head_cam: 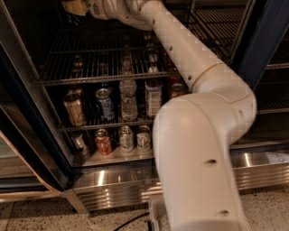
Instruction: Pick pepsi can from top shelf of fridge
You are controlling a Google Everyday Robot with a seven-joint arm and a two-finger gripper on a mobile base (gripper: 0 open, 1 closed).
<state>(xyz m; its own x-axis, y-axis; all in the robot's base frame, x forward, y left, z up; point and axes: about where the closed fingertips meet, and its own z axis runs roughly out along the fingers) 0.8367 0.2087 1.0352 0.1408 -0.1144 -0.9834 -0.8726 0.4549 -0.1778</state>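
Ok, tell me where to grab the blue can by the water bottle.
Probably grip the blue can at mid-body, straight in from the door side: it stands upright, a wire rack sits above its lid, and a gold can and water bottle flank it. The gripper is top left, above that rack.

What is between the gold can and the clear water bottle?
A blue can with a silver lid, in the camera view. The hand is far above, top left.
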